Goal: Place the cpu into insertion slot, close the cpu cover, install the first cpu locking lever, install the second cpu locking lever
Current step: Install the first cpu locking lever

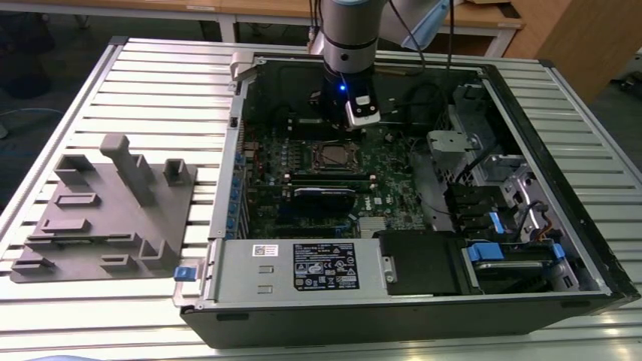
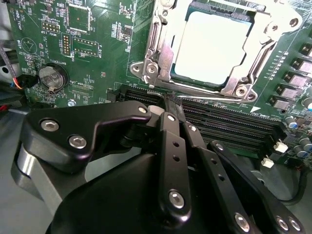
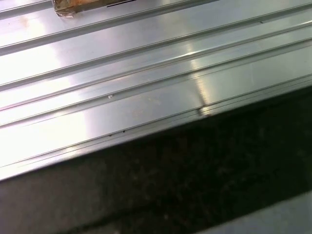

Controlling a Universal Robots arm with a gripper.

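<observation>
The cpu lies in the insertion slot on the green motherboard, its pale metal top showing. The silvery cpu cover lies flat around it, framing the chip. In the second wrist view my gripper is shut, its black fingertips pressed together just off the corner of the socket. A thin metal lever rod runs along the socket edge beside the tips. In the exterior view the gripper hangs over the far part of the board, just behind the socket.
Long black memory slots lie next to the socket, and a coin battery sits further along the board. The open case holds a power supply and drive bays. A grey fixture tray rests on the ribbed table.
</observation>
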